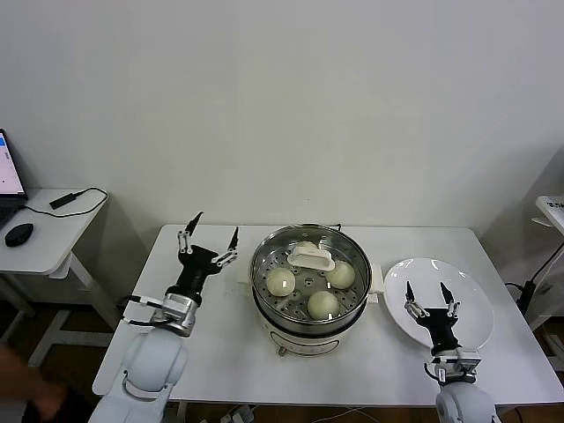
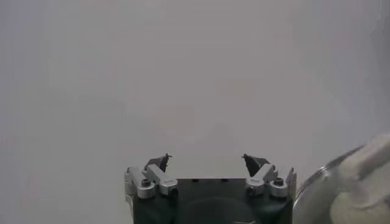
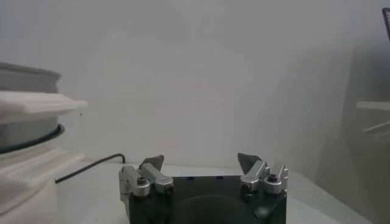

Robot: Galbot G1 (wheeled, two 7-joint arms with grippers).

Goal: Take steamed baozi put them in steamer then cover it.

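The steamer [image 1: 264,264], a shiny steel pot on a white base, stands mid-table. Three cream-white baozi show inside it on the perforated tray [image 1: 280,281] [image 1: 323,304] [image 1: 342,274]; a fourth is mostly hidden behind the white handle [image 1: 311,257] of the glass lid, which lies on the pot. My left gripper [image 1: 212,227] is open and empty, raised just left of the steamer; in the left wrist view [image 2: 207,159] the pot's rim [image 2: 323,182] shows beside it. My right gripper [image 1: 426,291] is open and empty above the plate, and it shows open in the right wrist view [image 3: 201,161], with the steamer [image 3: 24,115] off to one side.
A flat white plate [image 1: 471,295] with nothing on it lies right of the steamer. A black cable [image 3: 91,165] runs on the table behind the pot. A side table [image 1: 44,238] with a mouse and a laptop stands at far left.
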